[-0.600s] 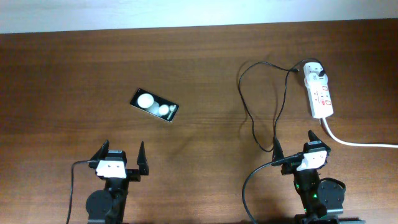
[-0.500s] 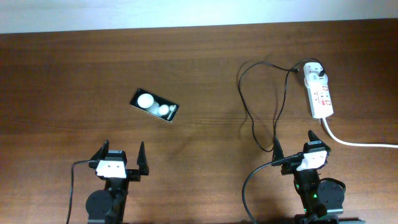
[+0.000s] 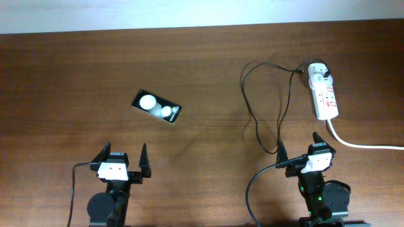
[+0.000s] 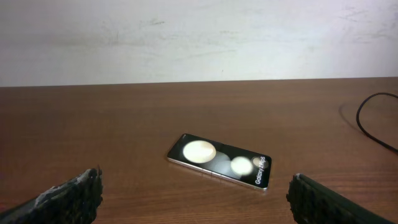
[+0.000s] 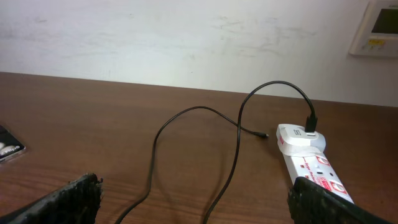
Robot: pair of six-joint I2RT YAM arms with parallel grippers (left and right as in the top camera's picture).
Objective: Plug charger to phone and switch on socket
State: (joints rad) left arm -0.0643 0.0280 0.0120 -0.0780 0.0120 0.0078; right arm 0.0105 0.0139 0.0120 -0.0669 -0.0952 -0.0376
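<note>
The black phone [image 3: 157, 106] lies flat left of the table's middle, two white spots on its face; it also shows in the left wrist view [image 4: 219, 160]. The black charger cable [image 3: 252, 107] loops on the right, its small plug tip [image 3: 297, 73] free on the wood near the white adapter [image 3: 319, 74], which sits in the white socket strip [image 3: 326, 98]. In the right wrist view I see the cable [image 5: 233, 168], tip [image 5: 263, 135] and socket [image 5: 308, 158]. My left gripper [image 3: 124, 160] is open and empty, near of the phone. My right gripper [image 3: 298, 148] is open and empty, near of the cable loop.
The socket's thick white cord [image 3: 363, 145] runs off to the right edge. A white wall lies beyond the table's far edge [image 3: 189, 28]. A wall panel [image 5: 379, 28] shows at the upper right of the right wrist view.
</note>
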